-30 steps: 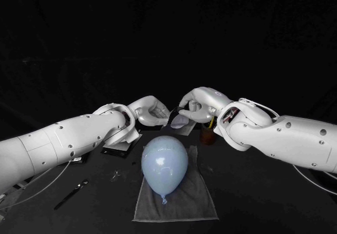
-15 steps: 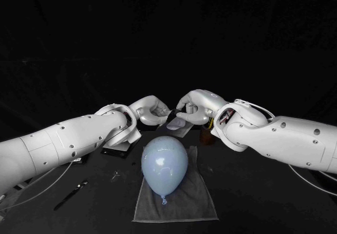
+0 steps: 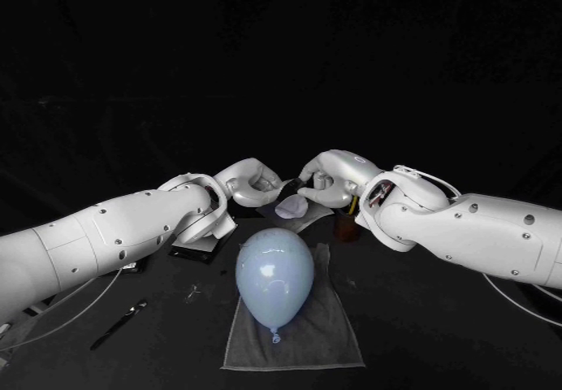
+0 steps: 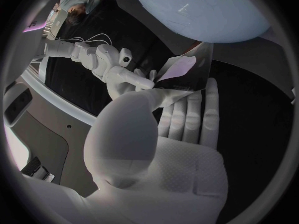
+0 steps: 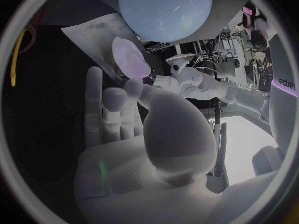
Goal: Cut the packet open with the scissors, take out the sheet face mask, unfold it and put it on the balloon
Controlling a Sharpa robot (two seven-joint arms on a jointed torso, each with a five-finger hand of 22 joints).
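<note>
A light blue balloon point(image 3: 275, 270) lies on a grey towel point(image 3: 307, 333) at the table's middle. Just beyond its far end my two hands meet. My left hand point(image 3: 251, 184) pinches the opened packet point(image 4: 198, 77) between thumb and fingers. My right hand point(image 3: 326, 179) is at the packet's dark top edge, above the pale folded sheet mask point(image 3: 293, 208). The packet point(image 5: 93, 32) hangs close above the balloon point(image 5: 165, 10). The scissors point(image 3: 121, 322) lie on the table at the near left, away from both hands.
A black flat object point(image 3: 195, 249) sits under my left forearm, left of the balloon. A small brown item point(image 3: 346, 228) stands right of the balloon, below my right wrist. A cable point(image 3: 71, 313) runs along the table at the left.
The packet has turned and spread into view, and the mask now shows as a pale rounded flap between the hands. Both hands have shifted only slightly.
</note>
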